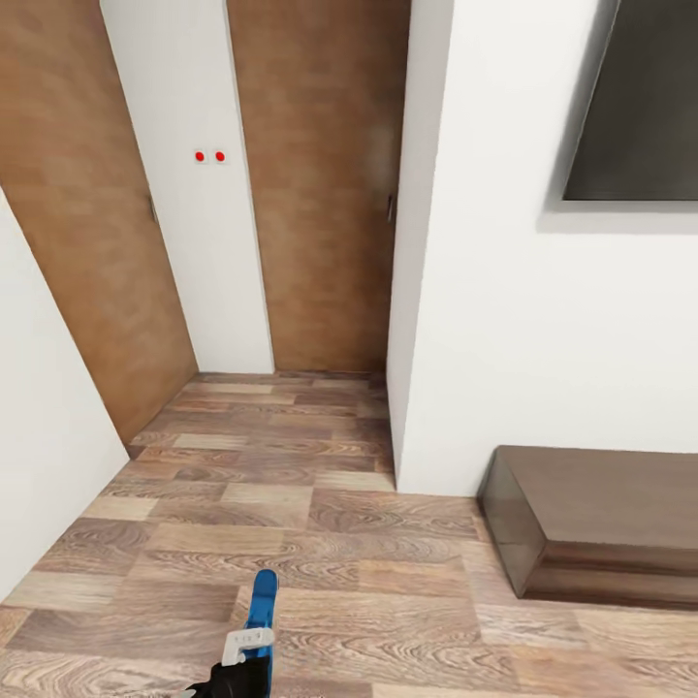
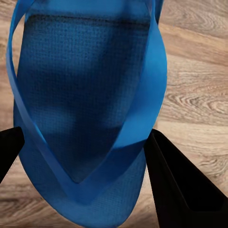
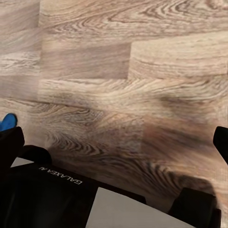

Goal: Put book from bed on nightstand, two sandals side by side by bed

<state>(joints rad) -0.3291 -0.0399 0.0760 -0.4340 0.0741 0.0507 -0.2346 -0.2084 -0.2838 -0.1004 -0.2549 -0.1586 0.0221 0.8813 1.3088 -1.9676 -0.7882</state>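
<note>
At the near edge of the scene, a blue sandal [image 1: 261, 611] is pinched in the left gripper [image 2: 85, 156], its long axis pointing away toward the doors [image 1: 320, 184]. The right gripper is open and empty. The low cabinet [image 1: 601, 523] lies far right.

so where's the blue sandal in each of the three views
Head view: the sandal stands at the bottom edge, left of centre, in the left gripper.
Left wrist view: it hangs between the fingers, straps facing the camera.
Right wrist view: a blue tip at one edge, probably the same sandal.
Shared landmark: the wood-plank floor.
</note>
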